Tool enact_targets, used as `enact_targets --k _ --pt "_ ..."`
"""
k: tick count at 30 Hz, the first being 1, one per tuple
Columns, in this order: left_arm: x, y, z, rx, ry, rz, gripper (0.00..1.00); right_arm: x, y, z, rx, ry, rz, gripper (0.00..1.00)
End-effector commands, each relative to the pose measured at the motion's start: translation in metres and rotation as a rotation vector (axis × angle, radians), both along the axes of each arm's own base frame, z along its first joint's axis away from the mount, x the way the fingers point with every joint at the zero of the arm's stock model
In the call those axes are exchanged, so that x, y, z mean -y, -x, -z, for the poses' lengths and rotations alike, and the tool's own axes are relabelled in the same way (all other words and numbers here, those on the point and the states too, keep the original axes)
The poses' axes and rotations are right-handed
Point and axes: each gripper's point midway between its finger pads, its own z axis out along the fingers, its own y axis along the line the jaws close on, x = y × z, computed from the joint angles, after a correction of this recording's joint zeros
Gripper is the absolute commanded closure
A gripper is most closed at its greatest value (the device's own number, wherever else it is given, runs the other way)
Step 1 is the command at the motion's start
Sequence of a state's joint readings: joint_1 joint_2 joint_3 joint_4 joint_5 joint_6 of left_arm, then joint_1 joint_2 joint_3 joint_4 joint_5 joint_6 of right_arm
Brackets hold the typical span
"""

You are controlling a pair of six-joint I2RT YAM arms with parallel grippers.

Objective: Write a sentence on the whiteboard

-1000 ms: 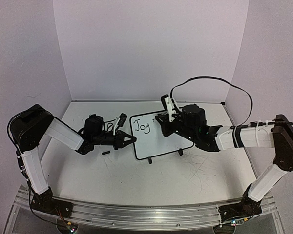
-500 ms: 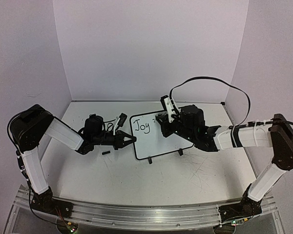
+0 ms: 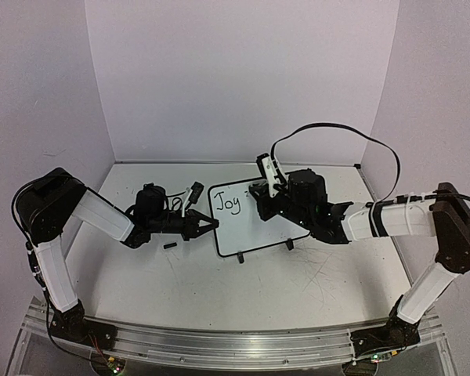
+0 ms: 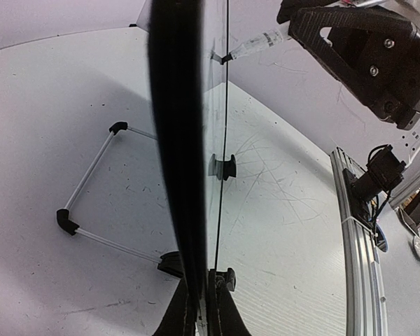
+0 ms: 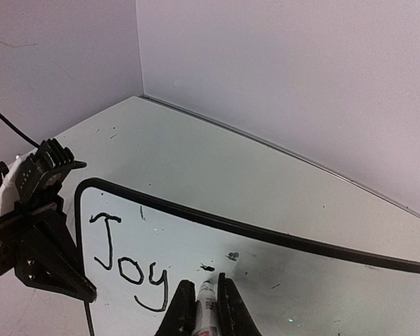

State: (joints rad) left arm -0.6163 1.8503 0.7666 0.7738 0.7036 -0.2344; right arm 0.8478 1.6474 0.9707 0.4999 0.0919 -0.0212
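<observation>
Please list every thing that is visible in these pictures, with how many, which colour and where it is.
whiteboard: one, white with black frame, standing mid-table
lettering "Joy": one word, black, upper left of the whiteboard
marker: one, whitish barrel, tip at the board right of "Joy"
small piece: one, black, on the table left of the whiteboard; cannot tell what it is
table: one, white, scratched
cable: one, black, arching over the right arm
left arm: one, white and black, jaws shut on the whiteboard's left edge
right arm: one, white and black, jaws shut on the marker
</observation>
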Motion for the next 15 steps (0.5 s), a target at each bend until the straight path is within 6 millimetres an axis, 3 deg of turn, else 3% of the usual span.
enact_targets --k 1,10,15 --pt "-0.001 -0.006 -0.001 0.043 -0.038 -0.013 1.00 0.001 0.001 0.003 -0.005 -0.003 0.022 1.00" --pt "-0.001 -0.005 0.000 0.040 -0.040 -0.013 1.00 0.002 0.009 0.022 -0.056 -0.005 0.020 1.00" --pt "-0.001 -0.006 0.001 0.037 -0.042 -0.014 1.00 -0.001 0.008 0.011 -0.039 -0.024 0.014 1.00"
